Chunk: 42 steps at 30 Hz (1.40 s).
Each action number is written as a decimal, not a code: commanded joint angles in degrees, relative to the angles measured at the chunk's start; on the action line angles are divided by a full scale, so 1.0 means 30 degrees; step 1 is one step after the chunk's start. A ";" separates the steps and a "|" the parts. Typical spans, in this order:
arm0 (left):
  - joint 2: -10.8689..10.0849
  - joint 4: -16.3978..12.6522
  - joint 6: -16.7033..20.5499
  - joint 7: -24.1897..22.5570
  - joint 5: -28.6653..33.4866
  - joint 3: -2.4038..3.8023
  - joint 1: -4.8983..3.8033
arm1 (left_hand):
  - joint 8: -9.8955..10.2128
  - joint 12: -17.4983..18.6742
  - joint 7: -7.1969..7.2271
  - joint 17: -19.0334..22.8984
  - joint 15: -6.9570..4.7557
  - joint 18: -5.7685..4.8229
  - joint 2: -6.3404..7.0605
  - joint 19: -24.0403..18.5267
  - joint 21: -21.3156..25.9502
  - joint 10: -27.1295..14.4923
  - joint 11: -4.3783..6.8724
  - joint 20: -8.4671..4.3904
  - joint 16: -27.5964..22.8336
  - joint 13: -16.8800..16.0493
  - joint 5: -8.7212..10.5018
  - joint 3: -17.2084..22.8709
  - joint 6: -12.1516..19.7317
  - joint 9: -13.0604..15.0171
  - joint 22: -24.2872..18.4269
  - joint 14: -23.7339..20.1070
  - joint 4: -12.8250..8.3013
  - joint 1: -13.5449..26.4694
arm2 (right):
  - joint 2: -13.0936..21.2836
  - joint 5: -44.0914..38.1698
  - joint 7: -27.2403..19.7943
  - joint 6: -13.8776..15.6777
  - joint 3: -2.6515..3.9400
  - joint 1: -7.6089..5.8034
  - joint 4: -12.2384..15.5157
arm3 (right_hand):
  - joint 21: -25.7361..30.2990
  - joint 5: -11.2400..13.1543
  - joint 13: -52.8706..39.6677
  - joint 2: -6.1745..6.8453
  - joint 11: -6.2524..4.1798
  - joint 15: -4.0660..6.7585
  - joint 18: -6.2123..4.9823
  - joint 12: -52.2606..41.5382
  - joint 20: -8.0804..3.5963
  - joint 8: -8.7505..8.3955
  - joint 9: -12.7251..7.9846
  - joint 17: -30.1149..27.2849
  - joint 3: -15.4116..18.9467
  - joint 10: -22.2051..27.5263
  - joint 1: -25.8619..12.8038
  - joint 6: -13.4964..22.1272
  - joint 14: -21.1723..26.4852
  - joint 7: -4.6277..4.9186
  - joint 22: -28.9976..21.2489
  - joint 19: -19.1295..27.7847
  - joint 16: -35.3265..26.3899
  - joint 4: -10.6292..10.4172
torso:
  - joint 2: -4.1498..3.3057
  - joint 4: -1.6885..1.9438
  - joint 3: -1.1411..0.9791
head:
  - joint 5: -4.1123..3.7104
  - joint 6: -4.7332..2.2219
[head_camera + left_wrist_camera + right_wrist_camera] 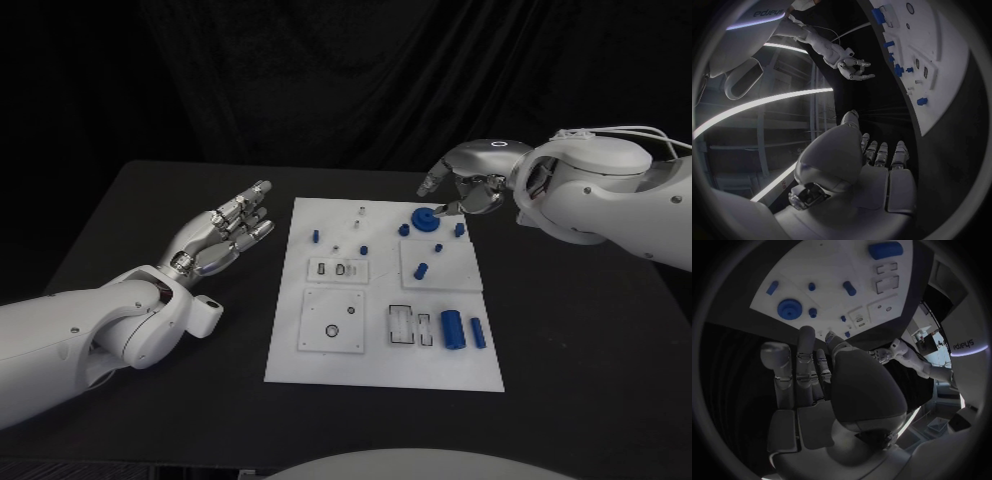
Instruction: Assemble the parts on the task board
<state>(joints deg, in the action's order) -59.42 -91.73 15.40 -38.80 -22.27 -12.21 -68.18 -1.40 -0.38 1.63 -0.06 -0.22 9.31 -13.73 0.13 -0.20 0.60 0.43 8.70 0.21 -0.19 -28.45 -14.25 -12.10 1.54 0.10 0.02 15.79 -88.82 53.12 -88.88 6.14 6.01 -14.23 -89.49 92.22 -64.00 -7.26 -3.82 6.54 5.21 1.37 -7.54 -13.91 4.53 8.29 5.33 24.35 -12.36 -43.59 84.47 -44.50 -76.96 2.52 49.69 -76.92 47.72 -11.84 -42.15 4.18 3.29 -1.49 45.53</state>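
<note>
Right silver many-fingered hand (464, 187): over the far right corner of the white rectangular task board (385, 370), fingers (806, 351) loosely extended side by side and slightly apart, holding nothing; fingertips just beside the round blue gear-shaped part (423, 218), contact impossible to tell from the head view. In the right wrist view, same blue gear (789, 308) lying flat on the board just beyond the fingertips, a gap visible between them.

Left silver many-fingered hand (227, 232): raised above the black counter (159, 200) to the left of the board, palm turned toward the board, fingers (881, 151) straight and spread a little, empty, well apart from every part.

Outward across the board: a short blue peg (460, 229) just right of the gear, another small blue peg (404, 230) just left of it, a small blue cylinder (421, 268) nearer the middle of the right half, a tiny blue piece (316, 236) near the left edge. Near the right edge toward the robot, a larger blue cylinder (451, 329) lying flat with a slimmer blue rod (477, 334) just beside it. Raised white square plates with holes and slots in the left and middle of the board. Board flat in the middle of the counter.
</note>
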 commanded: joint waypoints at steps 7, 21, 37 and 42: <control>-0.0446 -0.0795 -0.0219 -0.3652 -0.0241 0.0017 -0.0080 | -0.0056 0.0072 -0.0114 0.0020 -0.0165 0.0328 0.0064 -0.0044 0.0067 0.0001 0.0074 -0.0218 -0.0071 0.0004 -0.0583 0.0461 -0.0036 0.0017 -0.0033 -0.0007 -0.0161 -0.0749 | -0.0403 -0.3770 0.1211 0.1553 0.0014 0.0341 -0.0226 | -0.1624 -0.1905 -0.0017 -0.0001 0.0042 0.0045 0.0312 0.0415 -0.0005 -0.0337 0.0103 0.1263 -0.0432 -0.0609 0.0224 0.0087 -0.0283 -0.0102 0.2066 -0.0072 0.1310 0.0992 | -0.1098 0.0453 0.0247 | -0.0574 -0.0491; -0.0750 -0.1266 -0.0334 -0.3665 -0.0240 0.0015 -0.0084 | -0.0066 0.0071 -0.0092 0.0020 -0.0231 0.0331 0.0422 -0.0044 0.0067 0.0003 0.0088 -0.0318 -0.0071 0.0003 -0.1247 0.1192 -0.0088 0.0025 -0.0033 -0.0007 -0.0707 -0.1604 | -0.0997 -0.3898 0.0664 0.1219 0.0014 0.0851 -0.0736 | -0.3303 -0.2176 -0.0049 0.0080 0.0222 -0.0043 0.0669 0.0436 0.0054 -0.0515 0.0200 0.3658 -0.0683 -0.1369 -0.0417 0.0049 -0.0931 0.0020 0.4494 -0.0657 0.3294 0.1405 | -0.1767 0.0527 0.0302 | -0.0930 -0.1056; -0.0976 -0.1546 -0.0406 -0.3436 -0.0682 0.0015 -0.0092 | -0.0056 0.0081 -0.0112 0.0020 -0.0164 0.0337 0.0534 -0.0044 0.0067 -0.0033 -0.0006 -0.0366 -0.0071 0.0013 -0.1496 0.1463 -0.0037 0.0018 -0.0033 -0.0007 -0.0851 -0.1790 | -0.1216 -0.3907 0.0728 0.0962 0.0014 0.1301 -0.1087 | -0.3720 -0.2893 -0.0148 0.0134 0.0206 -0.0111 0.0719 0.0437 0.0171 -0.0146 0.0614 0.3775 -0.1199 -0.2448 -0.0559 -0.0908 -0.0864 0.0074 0.5170 -0.0658 0.3507 0.1919 | -0.1995 0.0474 0.0230 | -0.1015 -0.1111; -0.0959 -0.1505 -0.0492 -0.3396 -0.0706 0.0015 -0.0092 | -0.0056 0.0081 -0.0112 0.0020 -0.0164 0.0337 0.0534 -0.0044 0.0067 -0.0033 -0.0006 -0.0366 -0.0071 0.0013 -0.1496 0.1463 -0.0037 0.0018 -0.0033 -0.0007 -0.0851 -0.1790 | -0.1354 -0.3907 0.0653 0.1092 0.0014 0.1335 -0.1278 | -0.3836 -0.3032 -0.0198 0.0135 0.0169 -0.0082 0.0747 0.0413 0.0142 0.0052 0.0832 0.3939 -0.1401 -0.2654 -0.0647 -0.1357 -0.0919 0.0098 0.5376 -0.0692 0.3641 0.1987 | -0.2029 0.0528 0.0244 | -0.1112 -0.1114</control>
<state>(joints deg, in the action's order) -62.35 -96.17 14.75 -38.83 -23.77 -12.20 -68.27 -1.40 -0.38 1.52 -0.05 -0.62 9.30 -12.18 -0.06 -0.20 0.60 0.42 8.09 0.21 -0.19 -32.76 -10.14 -12.20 1.53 0.07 0.02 13.27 -93.55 49.15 -100.00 7.93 9.14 -14.23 -85.66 88.63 -75.27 -16.16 -4.34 6.84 5.73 1.02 -5.80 -12.70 4.91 8.25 7.76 36.12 -16.20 -51.20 83.11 -48.14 -79.76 2.83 65.76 -78.94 58.37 -5.91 -48.11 5.67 4.00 -4.65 42.20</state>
